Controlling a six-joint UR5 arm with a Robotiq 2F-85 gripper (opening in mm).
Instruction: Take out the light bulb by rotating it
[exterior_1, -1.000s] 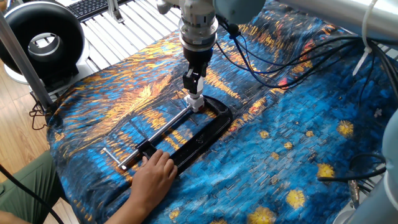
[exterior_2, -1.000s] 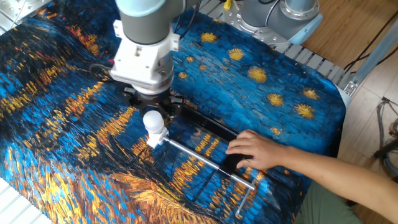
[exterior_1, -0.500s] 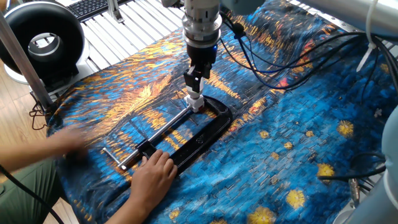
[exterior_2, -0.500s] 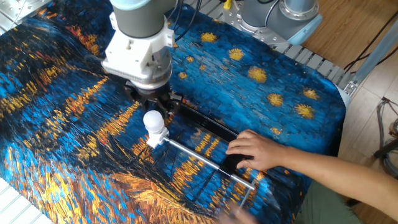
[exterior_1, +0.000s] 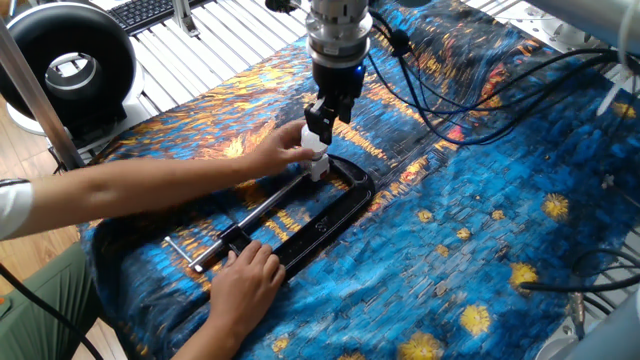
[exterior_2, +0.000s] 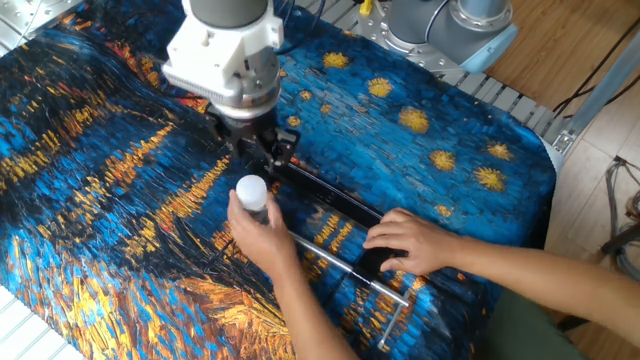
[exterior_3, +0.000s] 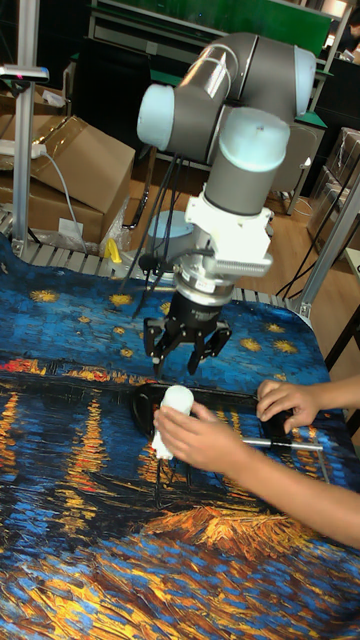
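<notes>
1. Task not done yet: the light bulb (exterior_2: 250, 192) sits upright at the end of the black clamp (exterior_1: 330, 215), prob. in its socket.
2. Gripper (exterior_3: 187, 360) hangs just above the bulb, fingers spread wide, holding nothing.
3. One hand (exterior_2: 262, 232) wraps round the bulb's bottom; can't tell how tight. The other hand (exterior_1: 247, 278) presses flat on the clamp.
4. Change vs. earlier: the hand by the bulb is new, and the gripper has gone up.

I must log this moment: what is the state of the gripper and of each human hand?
Gripper: open, empty, above the light bulb.
One hand: holding the light bulb.
Other hand: resting on the clamp.
</notes>
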